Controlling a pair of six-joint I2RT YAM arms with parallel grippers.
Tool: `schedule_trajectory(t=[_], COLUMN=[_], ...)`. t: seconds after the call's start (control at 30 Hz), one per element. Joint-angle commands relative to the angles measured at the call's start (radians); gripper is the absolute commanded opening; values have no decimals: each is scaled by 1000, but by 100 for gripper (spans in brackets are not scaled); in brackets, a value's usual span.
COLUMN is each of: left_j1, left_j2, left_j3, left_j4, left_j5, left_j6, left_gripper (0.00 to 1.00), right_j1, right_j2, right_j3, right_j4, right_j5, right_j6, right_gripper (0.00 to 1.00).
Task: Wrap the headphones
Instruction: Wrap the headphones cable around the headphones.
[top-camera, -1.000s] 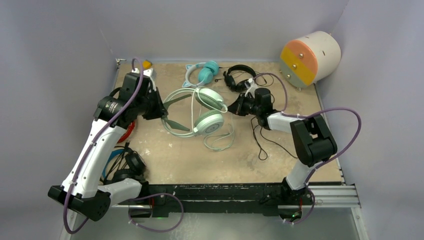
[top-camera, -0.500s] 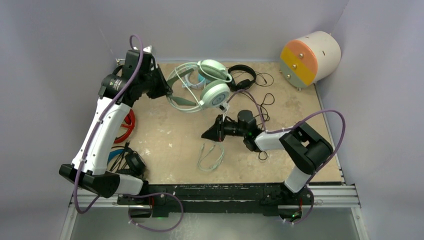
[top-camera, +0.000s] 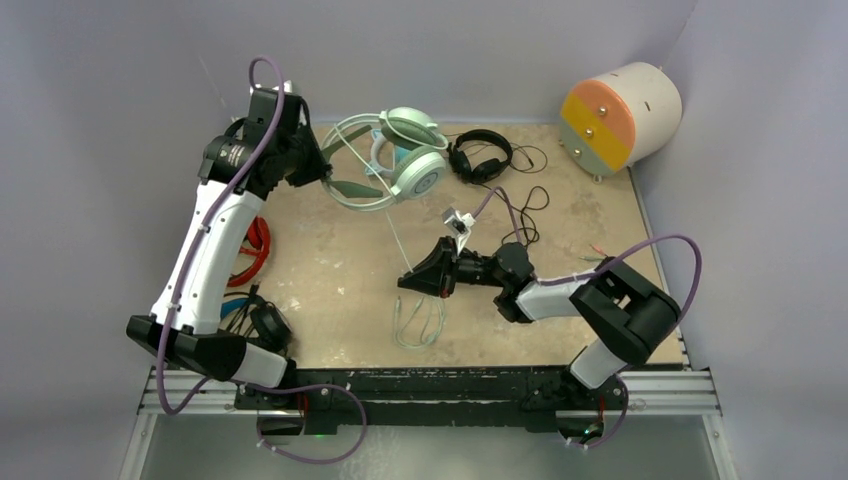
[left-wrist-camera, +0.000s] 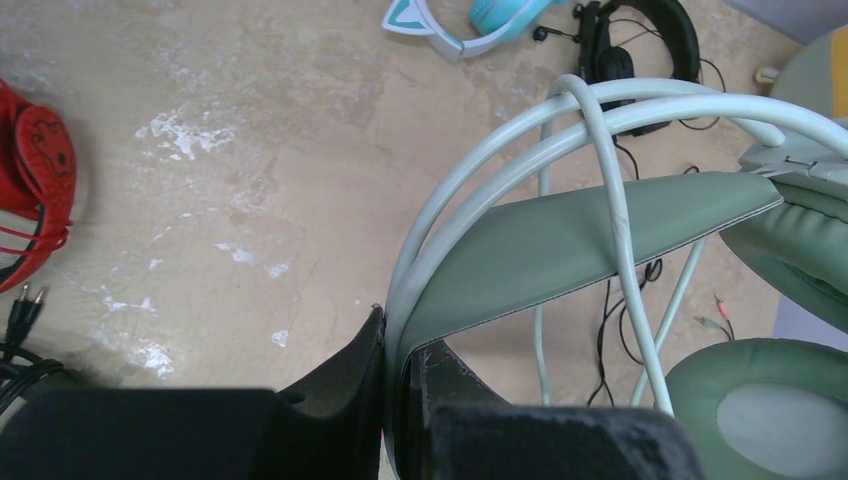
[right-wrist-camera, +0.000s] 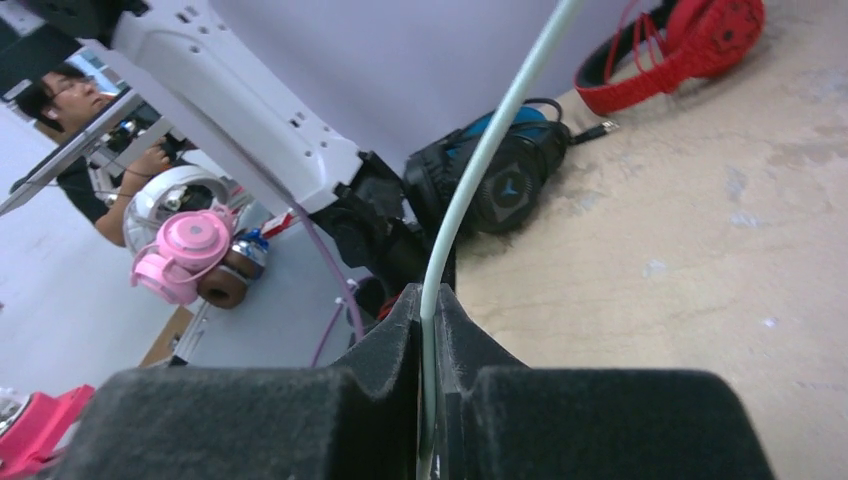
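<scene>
Midway through winding the cord of the mint-green headphones. Held left of centre toward the back of the table, apparently lifted clear of it, by the left gripper, fingers clenched on the padded headband (one turn of cord already draped over the band, going by the left wrist view). Right gripper well above the middle of the table, fingers pinched tight on the cord, drawn in a line from the earcups down to it. Slack lying in a loop on the table below that gripper.

Next, most likely: carry the pinched cord up and around the headband for another turn. Keep it taut without tugging the headset out of the left grip, and feed the loose loop through bit by bit. Red set and small black set lying apart on the table, cords loose.
</scene>
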Motion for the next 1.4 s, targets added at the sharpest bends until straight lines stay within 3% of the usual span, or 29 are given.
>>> schedule_trajectory(t=[0.0, 0.13, 0.23, 0.4, 0.5, 0.57, 0.67, 0.8, 0.9, 1.03, 1.17, 1.37], left_j1=[11, 12, 11, 10, 9, 9, 8, -3, -24, -88, -151, -167], left_j2=[-20, -22, -29, -60, -92, -117, -148, -165, -161, -158, -155, -179], left_j3=[4, -79, -146, -274, -360, -409, -462, -504, -518, -535, -537, -538], left_j4=[95, 128, 128, 207, 288, 326, 362, 362, 354, 350, 328, 331], left_j5=[-84, -126, -247, -304, -272, -270, -292, -363, -382, -418, -460, -340], left_j6=[-16, 46, 25, 41, 84, 114, 152, 150, 144, 143, 138, 119], left_gripper=[0, 0, 0, 0, 0, 0, 0, 0, 0, 0, 0, 0], right_j1=[50, 63, 70, 77, 77, 79, 79, 77, 77, 77, 77, 78], right_j2=[-99, -238, -326, -348, -328, -294, -307, -391, -377, -339, -251, -105], right_j3=[18, 69, 136, 197, 232, 294, 326, 340, 443, 536, 682, 823], right_j4=[40, -237, -456, -571, -649, -850, -1059, -1164, -1301, -1353, -1415, -1441], right_j5=[-37, 10, 12, -30, -40, -52, 111, 311, 376, 437, 475, 484], right_j6=[-3, -129, -229, -238, -261, -338, -412, -442, -481, -494, -529, -547], right_gripper=[6, 6, 10, 21, 34, 44, 51, 64, 65, 65, 57, 48])
